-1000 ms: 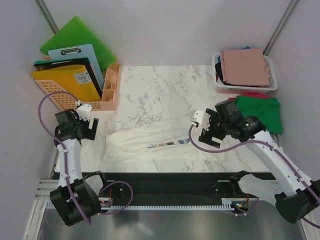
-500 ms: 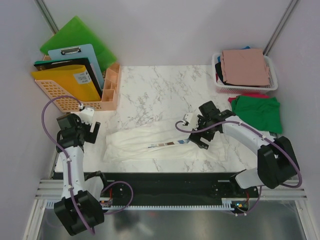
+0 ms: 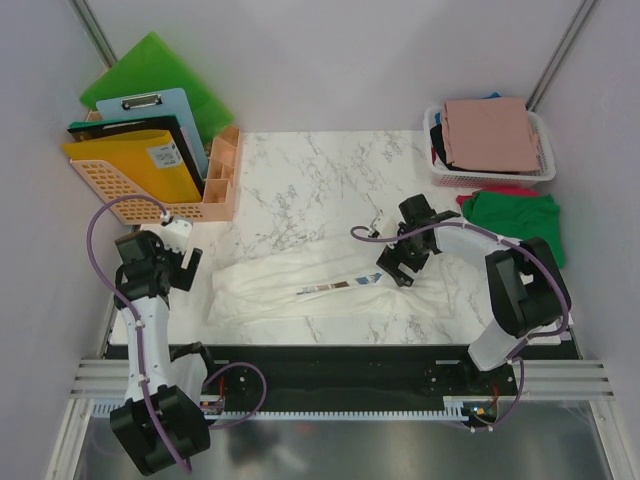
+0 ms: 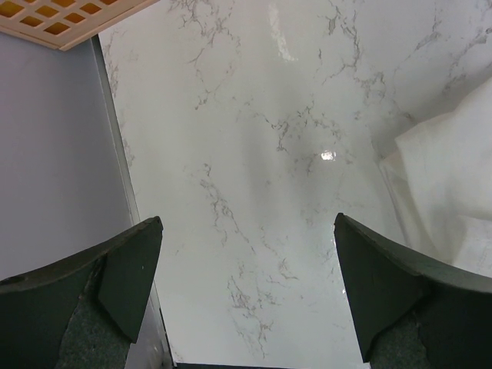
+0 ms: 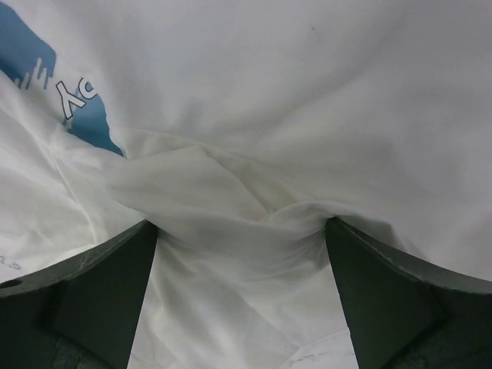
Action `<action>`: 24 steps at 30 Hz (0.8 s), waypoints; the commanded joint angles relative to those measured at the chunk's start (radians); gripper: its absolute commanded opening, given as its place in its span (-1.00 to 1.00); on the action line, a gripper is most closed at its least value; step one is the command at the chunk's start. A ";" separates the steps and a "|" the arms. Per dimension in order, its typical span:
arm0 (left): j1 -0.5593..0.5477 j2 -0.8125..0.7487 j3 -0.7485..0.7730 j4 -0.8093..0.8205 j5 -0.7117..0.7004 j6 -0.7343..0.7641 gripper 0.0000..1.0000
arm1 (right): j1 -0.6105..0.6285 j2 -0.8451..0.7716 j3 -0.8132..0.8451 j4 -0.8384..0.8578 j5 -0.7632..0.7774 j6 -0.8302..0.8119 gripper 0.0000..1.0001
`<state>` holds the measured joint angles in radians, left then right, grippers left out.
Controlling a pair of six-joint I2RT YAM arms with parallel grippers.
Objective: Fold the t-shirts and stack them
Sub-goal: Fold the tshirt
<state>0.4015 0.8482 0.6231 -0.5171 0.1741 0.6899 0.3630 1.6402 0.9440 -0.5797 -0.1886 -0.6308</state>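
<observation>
At R end effector [image 5: 238, 231], wrist cam alone shows cream tee [image 5: 269, 92] bunched.

Pale lilac walls [image 3: 330, 60] enclose a white marble surface [image 3: 310, 180], grey poles [image 3: 94, 35] in the corners; a small glare [image 4: 327, 155], perhaps from overhead light.

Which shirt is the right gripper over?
The cream-white t-shirt, laid out long: the open right gripper hangs over its folds. The green t-shirt and pink t-shirt lie farther right.
</observation>
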 commanded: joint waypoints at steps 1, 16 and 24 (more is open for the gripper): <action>-0.001 -0.020 -0.003 0.025 -0.004 0.048 1.00 | -0.025 0.078 0.054 0.067 0.012 -0.010 0.96; -0.004 -0.058 -0.026 -0.037 0.018 0.080 1.00 | -0.030 0.469 0.587 -0.065 -0.077 0.026 0.96; -0.098 0.014 0.124 -0.501 0.439 0.292 1.00 | -0.030 0.468 0.535 -0.042 -0.046 0.016 0.96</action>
<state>0.3569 0.8185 0.6640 -0.8005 0.3988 0.8471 0.3309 2.0762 1.5124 -0.6220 -0.2565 -0.6125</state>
